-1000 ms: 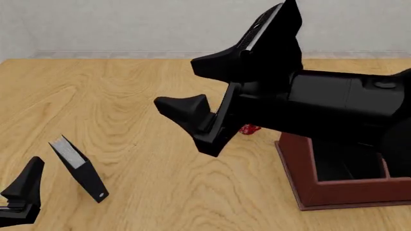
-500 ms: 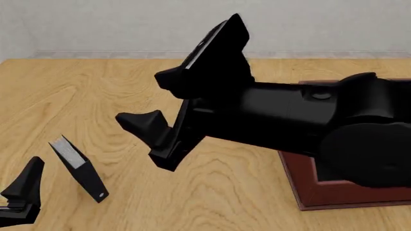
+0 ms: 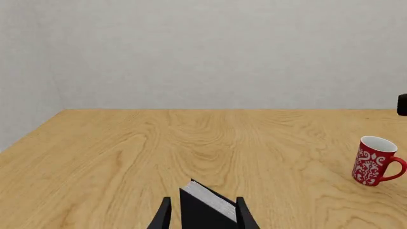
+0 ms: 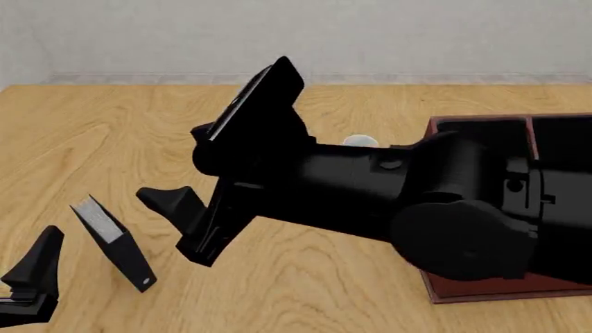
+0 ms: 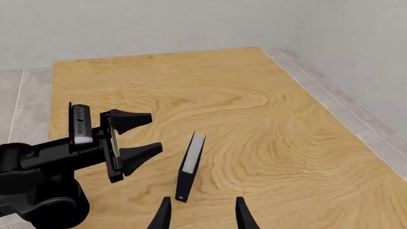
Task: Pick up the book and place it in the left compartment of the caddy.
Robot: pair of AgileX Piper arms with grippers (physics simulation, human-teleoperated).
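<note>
Left wrist view: the book (image 3: pixel 205 210) stands right ahead of the left gripper (image 3: pixel 202 217), between its two fingertips (image 3: pixel 164 217), page edges up. Fingers spread, clear gaps either side, nothing clamped. A red mug (image 3: pixel 374 161) with white pattern stands well apart on the table (image 3: pixel 127 157), toward the far side. Caddy not in this view.

Front view: book (image 4: pixel 113 242) stands on edge near the table's (image 4: pixel 111 139) near-left corner, leaning, long axis running away from the camera and angled; white round mark low on the spine. Left gripper (image 4: pixel 28 281) sits just beside it at the near-left edge; only one finger is plainly visible here. Right gripper (image 4: pixel 199 184) hangs above the table middle, jaws wide apart, empty, pointing toward the book but well apart from it. Left arm is the nearer one. The caddy (image 4: pixel 481 281) is at the right edge, mostly hidden by the right arm; the left compartment (image 4: pixel 476 126) shows only a sliver of black lining, contents can't be told.

Right wrist view: book (image 5: pixel 189 164) lies ahead of the right gripper (image 5: pixel 202 214), spine toward it, long axis along the fingers. Jaws apart, empty. Left gripper (image 5: pixel 135 136) is just beside the book, open.

Judgement: the coming grasp turns on closing across the book's thin width.
</note>
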